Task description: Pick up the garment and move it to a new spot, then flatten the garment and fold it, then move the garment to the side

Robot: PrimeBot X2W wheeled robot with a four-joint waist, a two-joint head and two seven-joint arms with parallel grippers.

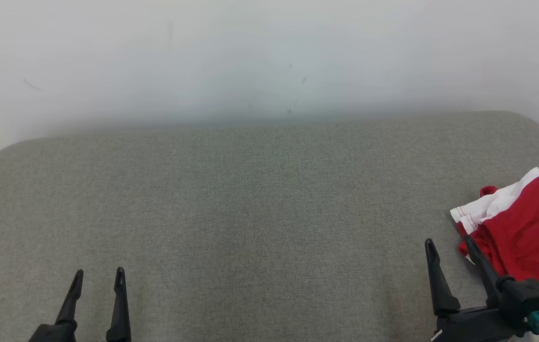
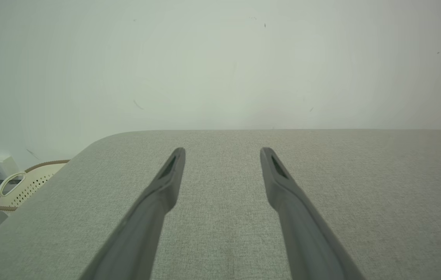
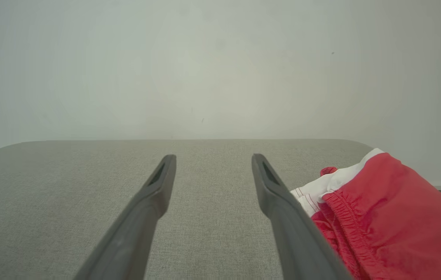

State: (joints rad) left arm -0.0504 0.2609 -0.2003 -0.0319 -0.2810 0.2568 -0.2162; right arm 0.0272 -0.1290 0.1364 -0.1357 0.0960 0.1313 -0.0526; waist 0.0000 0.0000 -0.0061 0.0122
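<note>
At the right edge of the grey fabric-covered surface (image 1: 250,213), the crumpled red-and-white garment (image 1: 525,223) lies just beside my right gripper (image 1: 449,241), jaws apart and empty like those of my left gripper (image 1: 99,271).

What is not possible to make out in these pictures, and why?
The garment: cut by the head view's right edge; whole shape unknown.
The right claw: head view cannot show whether its finger touches the garment.
The pale basket: left wrist view, mostly hidden behind the grey surface.

1 red-and-white garment (image 1: 530,232); 2 grippers: left gripper (image 1: 99,270), right gripper (image 1: 448,239); 1 grey fabric surface (image 1: 250,213); 1 perforated cream basket (image 2: 33,183).
</note>
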